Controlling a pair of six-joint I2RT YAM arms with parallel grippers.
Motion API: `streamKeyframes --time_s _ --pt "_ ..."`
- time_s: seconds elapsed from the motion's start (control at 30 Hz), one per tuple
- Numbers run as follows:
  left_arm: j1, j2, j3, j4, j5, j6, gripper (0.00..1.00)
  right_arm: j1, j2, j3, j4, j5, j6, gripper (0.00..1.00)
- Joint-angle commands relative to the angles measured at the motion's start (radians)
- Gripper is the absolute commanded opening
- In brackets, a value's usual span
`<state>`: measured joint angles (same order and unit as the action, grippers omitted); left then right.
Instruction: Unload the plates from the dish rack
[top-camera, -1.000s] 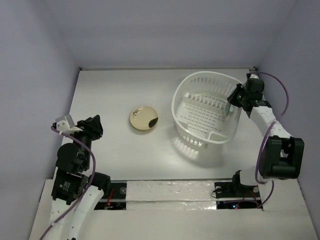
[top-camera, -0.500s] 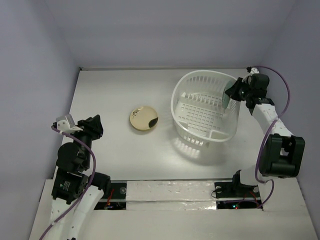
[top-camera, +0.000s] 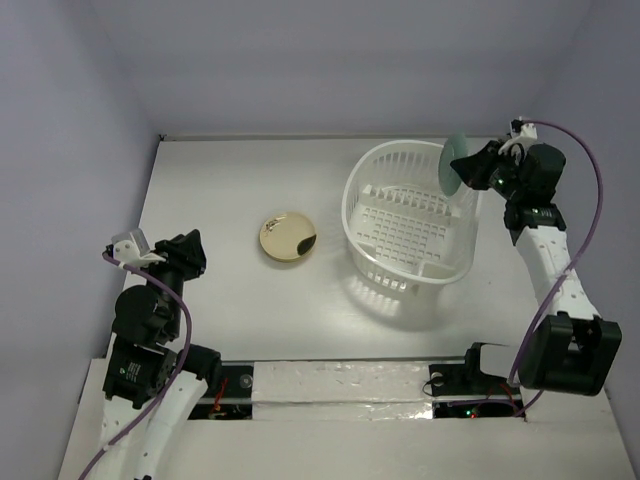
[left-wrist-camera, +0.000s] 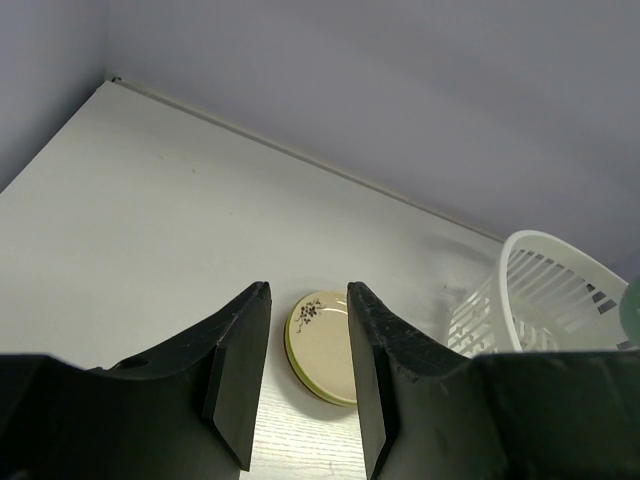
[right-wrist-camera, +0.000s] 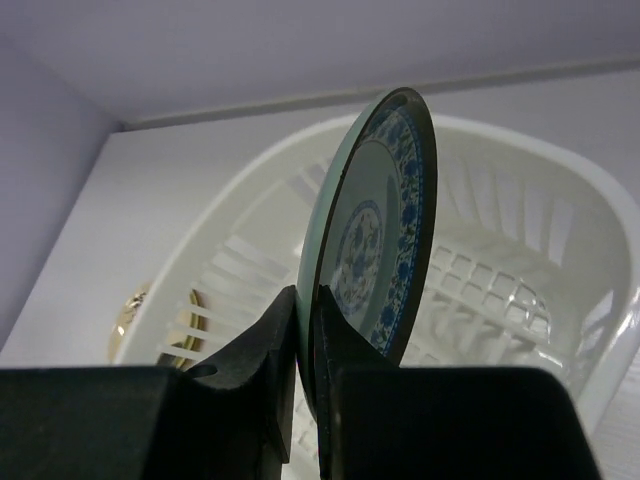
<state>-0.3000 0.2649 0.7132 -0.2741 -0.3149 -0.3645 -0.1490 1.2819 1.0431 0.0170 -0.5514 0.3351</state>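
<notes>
From above, the round teal patterned plate (top-camera: 455, 165) has been lifted out of the white slotted plastic rack (top-camera: 352, 205) by the right hand (top-camera: 470, 172). Left wrist: the left hand (left-wrist-camera: 307, 310) is open, empty. Right wrist: the plate is gripped upright, the emptied rack beyond the hand.

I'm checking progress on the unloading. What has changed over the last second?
The right end effector, gripping the teal plate by its edge, rose and swung back, lifting the plate from inside the dish rack, by its right wall, to above its rim. The left end effector, the rack and the pale plate lying on the table stayed put.
</notes>
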Motion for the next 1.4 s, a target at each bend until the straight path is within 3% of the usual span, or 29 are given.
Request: streamKeyframes --time_s 0.0,0.07,0.1,0.27,0.47,0.6,0.73,1.13,1.33,1.37 --pt "-0.004 -0.009 0.002 0.038 -0.007 -0.001 0.34 0.082 -0.069 0.125 0.033 -0.108 -0.013 0.0" --pt "-0.004 -0.012 0.002 0.041 -0.007 -0.002 0.34 0.178 -0.079 0.17 -0.017 -0.061 -0.1 0.0" --pt "-0.004 -0.012 0.002 0.041 -0.009 -0.001 0.34 0.292 -0.079 0.211 -0.082 -0.036 -0.129 0.0" --pt "-0.004 -0.021 0.003 0.038 -0.026 -0.001 0.34 0.633 -0.006 0.337 -0.169 0.115 -0.269 0.0" --pt "-0.004 -0.041 0.005 0.035 -0.047 -0.004 0.34 0.94 0.29 0.627 -0.37 0.399 -0.424 0.0" --pt "-0.004 -0.053 0.012 0.021 -0.078 -0.01 0.33 1.032 0.505 0.791 -0.497 0.611 -0.481 0.0" --pt "-0.004 -0.064 0.014 0.015 -0.098 -0.014 0.33 1.103 0.672 0.88 -0.516 0.737 -0.53 0.0" --pt "-0.004 -0.067 0.012 0.016 -0.082 -0.014 0.33 1.197 0.829 0.842 -0.437 0.903 -0.59 0.0" --pt "-0.004 -0.066 0.012 0.015 -0.084 -0.016 0.33 1.227 0.852 0.758 -0.381 0.953 -0.576 0.37" --pt "-0.004 -0.064 0.012 0.016 -0.085 -0.014 0.33 1.227 0.852 0.753 -0.377 0.953 -0.567 0.38"
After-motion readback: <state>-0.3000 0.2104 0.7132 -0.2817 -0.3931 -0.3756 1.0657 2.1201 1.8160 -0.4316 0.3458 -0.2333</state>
